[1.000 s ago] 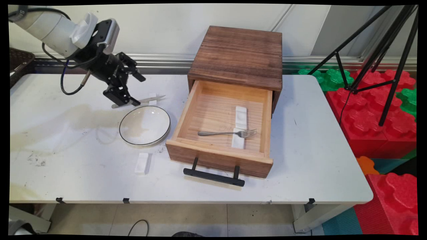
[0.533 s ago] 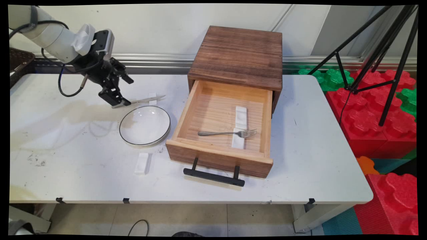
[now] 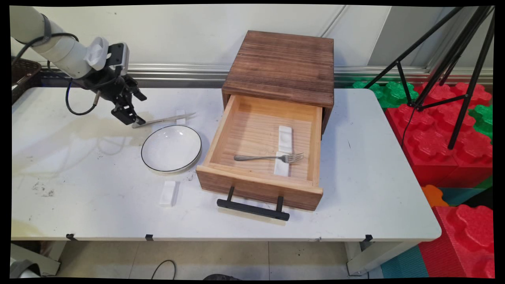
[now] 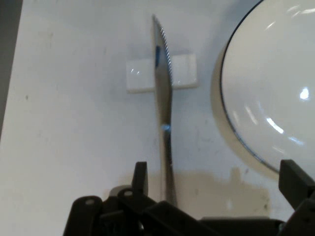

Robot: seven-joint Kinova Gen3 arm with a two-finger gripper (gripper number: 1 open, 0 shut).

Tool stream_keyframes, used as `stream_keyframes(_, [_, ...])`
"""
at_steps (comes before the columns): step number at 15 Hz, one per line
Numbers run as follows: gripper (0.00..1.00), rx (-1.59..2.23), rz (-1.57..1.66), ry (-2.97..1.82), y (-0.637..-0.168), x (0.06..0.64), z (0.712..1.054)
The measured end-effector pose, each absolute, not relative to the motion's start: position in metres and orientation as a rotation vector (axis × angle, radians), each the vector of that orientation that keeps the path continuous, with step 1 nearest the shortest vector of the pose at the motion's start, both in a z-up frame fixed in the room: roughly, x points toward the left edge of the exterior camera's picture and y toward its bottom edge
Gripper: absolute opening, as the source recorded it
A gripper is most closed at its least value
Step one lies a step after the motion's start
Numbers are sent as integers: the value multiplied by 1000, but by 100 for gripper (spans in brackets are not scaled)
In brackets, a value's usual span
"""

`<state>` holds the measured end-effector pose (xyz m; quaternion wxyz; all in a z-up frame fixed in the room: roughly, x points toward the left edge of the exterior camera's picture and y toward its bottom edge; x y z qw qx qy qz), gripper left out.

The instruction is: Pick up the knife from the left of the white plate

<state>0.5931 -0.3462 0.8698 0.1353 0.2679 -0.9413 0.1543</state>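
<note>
a small white rest (image 3: 168, 193) is lying near the table's (image 3: 371, 165) front edge, apart from the rest. behind it a white plate (image 3: 171, 148) with a dark rim is sitting just left of the open wooden drawer (image 3: 258, 156), where a fork (image 3: 269, 157) is lying across another white rest (image 3: 283, 165). farther back, the gripper (image 3: 133, 109) is hovering with fingers spread wide over the handle end of a knife (image 4: 162, 93), whose blade is resting on a white block (image 4: 184, 73) beside the plate.
</note>
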Motion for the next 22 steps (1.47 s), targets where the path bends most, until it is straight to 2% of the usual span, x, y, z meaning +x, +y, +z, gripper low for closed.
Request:
stream_keyframes(10, [100,849,425,-2720,-370,619,827])
stream_keyframes(22, [100,809,381,-2714,-398,622,802])
